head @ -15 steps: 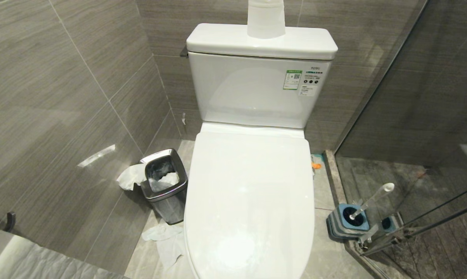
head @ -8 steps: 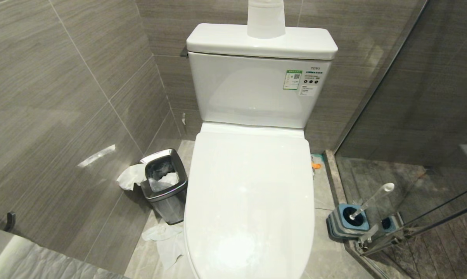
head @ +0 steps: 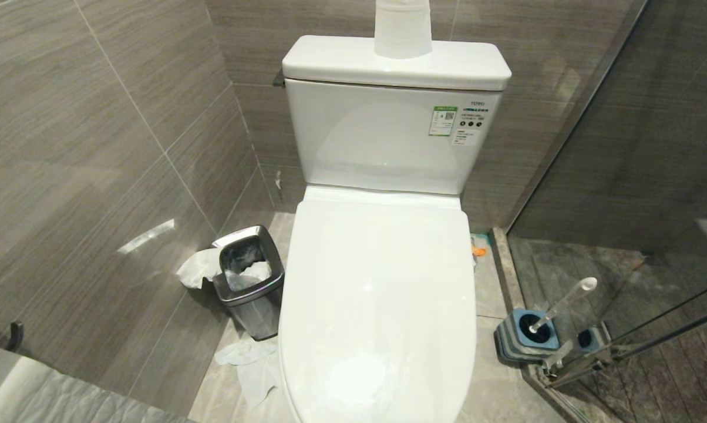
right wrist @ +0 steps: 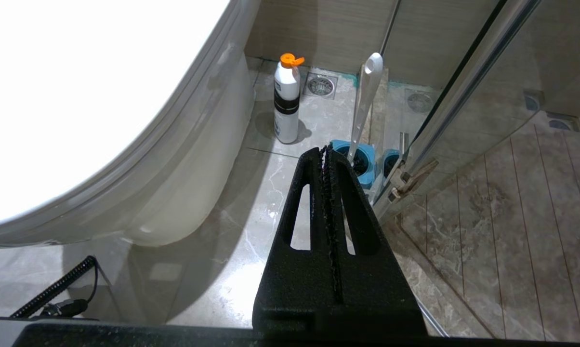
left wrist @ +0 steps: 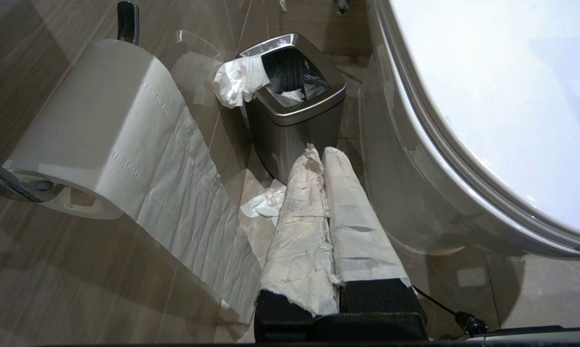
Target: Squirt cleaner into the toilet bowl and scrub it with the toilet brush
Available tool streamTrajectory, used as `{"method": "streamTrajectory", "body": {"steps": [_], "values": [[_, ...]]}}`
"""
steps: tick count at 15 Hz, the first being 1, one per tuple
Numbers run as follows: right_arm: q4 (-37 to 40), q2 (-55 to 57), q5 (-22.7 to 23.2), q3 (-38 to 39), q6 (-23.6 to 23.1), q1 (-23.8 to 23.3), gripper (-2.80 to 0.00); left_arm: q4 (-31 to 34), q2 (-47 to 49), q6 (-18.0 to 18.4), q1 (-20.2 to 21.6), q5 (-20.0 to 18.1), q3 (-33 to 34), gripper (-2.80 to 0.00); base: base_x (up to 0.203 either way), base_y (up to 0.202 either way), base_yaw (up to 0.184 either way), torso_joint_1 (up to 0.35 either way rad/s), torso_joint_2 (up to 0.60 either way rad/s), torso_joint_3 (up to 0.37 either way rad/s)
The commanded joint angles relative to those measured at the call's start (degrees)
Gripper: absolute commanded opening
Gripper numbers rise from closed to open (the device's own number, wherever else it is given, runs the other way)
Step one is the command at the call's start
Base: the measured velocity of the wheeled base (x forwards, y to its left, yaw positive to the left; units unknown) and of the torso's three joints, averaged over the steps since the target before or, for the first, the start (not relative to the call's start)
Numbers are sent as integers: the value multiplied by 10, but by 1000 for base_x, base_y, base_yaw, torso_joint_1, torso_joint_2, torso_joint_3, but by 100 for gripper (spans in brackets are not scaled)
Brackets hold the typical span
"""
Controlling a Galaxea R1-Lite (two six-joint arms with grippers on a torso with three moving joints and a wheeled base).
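The white toilet has its lid (head: 377, 294) down, so the inside of the toilet bowl is hidden; only its outer porcelain (left wrist: 396, 202) (right wrist: 184, 183) shows. The toilet brush (head: 565, 302) (right wrist: 364, 96) leans in its blue-and-grey holder (head: 527, 336) (right wrist: 368, 179) on the floor right of the toilet, by the glass door. No cleaner liquid is in view; a white bottle with an orange cap (right wrist: 286, 103) stands beside the toilet base. My left gripper (left wrist: 321, 153), with paper-wrapped fingers, hangs shut and empty left of the toilet. My right gripper (right wrist: 324, 152) hangs shut and empty short of the brush holder.
A steel waste bin (head: 251, 282) (left wrist: 295, 96) stands left of the toilet with crumpled tissue (head: 251, 361) around it. A toilet paper roll (left wrist: 92, 130) hangs on the left wall. The glass shower door (head: 653, 205) bounds the right. A white roll (head: 403, 29) sits on the tank (head: 389, 135).
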Motion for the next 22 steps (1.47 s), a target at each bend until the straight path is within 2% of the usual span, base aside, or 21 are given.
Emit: {"method": "streamTrajectory", "body": {"steps": [1,15,22], "values": [[0,0,0,0,0,0,-280,0,1,0,0,0,1,-280,0,0,0,0,0,0],[0,0,0,0,-1,0,-280,0,1,0,0,0,1,-280,0,0,0,0,0,0],[-1,0,-9,0,14,0,-280,0,1,0,0,0,1,-280,0,0,0,0,0,0]]}}
